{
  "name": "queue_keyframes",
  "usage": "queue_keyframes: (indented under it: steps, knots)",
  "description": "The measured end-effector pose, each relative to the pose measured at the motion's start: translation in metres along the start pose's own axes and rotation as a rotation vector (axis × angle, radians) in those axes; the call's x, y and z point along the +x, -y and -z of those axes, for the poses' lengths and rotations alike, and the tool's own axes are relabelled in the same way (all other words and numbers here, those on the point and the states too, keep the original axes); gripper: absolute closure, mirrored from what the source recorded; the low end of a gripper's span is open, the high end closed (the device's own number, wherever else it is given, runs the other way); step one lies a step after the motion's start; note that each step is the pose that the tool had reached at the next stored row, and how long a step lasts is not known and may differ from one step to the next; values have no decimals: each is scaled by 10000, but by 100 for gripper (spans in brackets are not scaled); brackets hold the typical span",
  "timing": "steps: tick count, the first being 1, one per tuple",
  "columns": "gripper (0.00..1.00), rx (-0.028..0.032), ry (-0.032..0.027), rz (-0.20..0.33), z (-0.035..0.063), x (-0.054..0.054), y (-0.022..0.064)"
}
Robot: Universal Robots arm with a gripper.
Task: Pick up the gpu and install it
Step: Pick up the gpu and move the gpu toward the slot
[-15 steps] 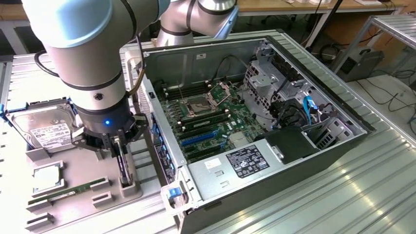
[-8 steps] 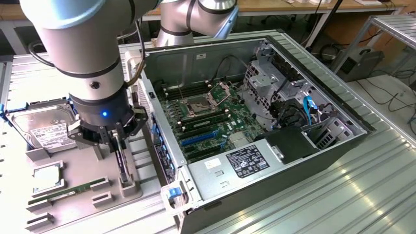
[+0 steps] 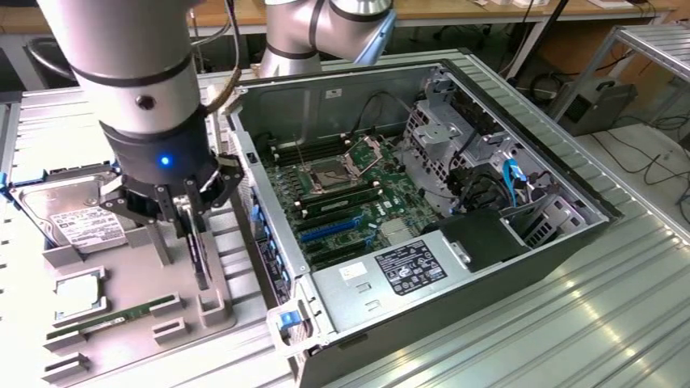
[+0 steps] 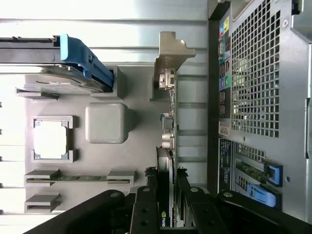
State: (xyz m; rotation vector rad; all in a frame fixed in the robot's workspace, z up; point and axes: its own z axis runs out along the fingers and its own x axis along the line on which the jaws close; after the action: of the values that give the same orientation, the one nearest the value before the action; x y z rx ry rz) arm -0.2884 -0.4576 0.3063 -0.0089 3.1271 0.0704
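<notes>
We see black hand (image 3: 186,212) pinching slim black gpu card (image 3: 199,255), long axis vertical, hanging below; open metal computer case (image 3: 431,162) to exterior view's right.

Green logo mark (image 4: 162,220) on the gpu (image 4: 165,161) — power-supply label (image 3: 415,269) illegible

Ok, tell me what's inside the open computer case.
A green motherboard, its CPU socket, blue slots and a labelled power supply, which hides whatever lies under it. The gpu is outside, in the gripper.
</notes>
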Motion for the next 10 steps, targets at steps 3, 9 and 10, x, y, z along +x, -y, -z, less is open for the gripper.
queue_keyframes:
  steps: [3, 9, 10]
  knots:
    - [74, 0, -1, 5, 150, -9, -2]
    - [74, -2, 0, 15, 473, -54, 8]
    - [74, -2, -1, 15, 516, -63, 11]
